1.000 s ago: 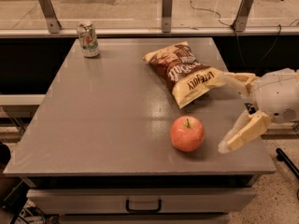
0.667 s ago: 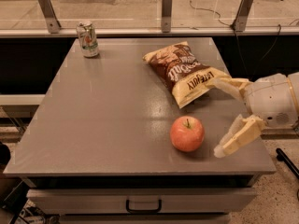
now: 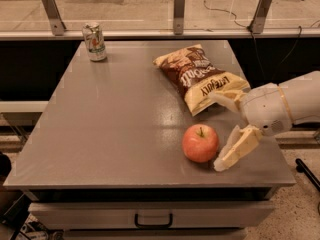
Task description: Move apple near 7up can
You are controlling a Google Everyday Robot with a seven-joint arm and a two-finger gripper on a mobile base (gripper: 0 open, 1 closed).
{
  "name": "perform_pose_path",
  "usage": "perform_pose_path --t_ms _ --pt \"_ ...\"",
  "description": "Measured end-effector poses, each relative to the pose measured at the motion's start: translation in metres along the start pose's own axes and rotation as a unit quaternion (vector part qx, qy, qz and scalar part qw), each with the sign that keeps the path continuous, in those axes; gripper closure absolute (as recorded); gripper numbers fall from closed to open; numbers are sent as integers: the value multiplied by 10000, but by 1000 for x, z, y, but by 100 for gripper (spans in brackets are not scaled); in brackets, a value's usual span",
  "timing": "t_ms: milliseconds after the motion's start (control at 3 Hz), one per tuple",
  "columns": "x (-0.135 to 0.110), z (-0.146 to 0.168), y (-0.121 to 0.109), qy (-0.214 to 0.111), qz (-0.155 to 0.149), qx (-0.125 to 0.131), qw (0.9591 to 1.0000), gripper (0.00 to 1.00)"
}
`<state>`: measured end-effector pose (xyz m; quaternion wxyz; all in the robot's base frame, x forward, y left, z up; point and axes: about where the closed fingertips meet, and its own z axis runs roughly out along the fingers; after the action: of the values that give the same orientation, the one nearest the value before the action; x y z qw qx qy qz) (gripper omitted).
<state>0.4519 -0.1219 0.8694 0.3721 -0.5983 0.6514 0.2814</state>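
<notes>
From my one camera view I see the apple [image 3: 200,143] sitting near the front edge of the grey table [image 3: 110,129], right of centre; the 7up can [image 3: 94,42] stands upright at the far left corner, well apart from it; a chip bag [image 3: 197,76] lies between them toward the far right; the gripper [image 3: 215,132] reaches in from the right, jaws spread wide, its lower finger tip just beside the apple, its upper finger over the bag's near end.
</notes>
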Motion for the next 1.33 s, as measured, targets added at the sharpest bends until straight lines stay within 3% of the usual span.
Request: perform_pose_path --t_ms 333,667,1333 --pt "11 16 3 1 106 -282 9995 0" --pt "20 23 7 20 206 -395 9990 18" --pt "22 26 16 110 165 -507 9985 65"
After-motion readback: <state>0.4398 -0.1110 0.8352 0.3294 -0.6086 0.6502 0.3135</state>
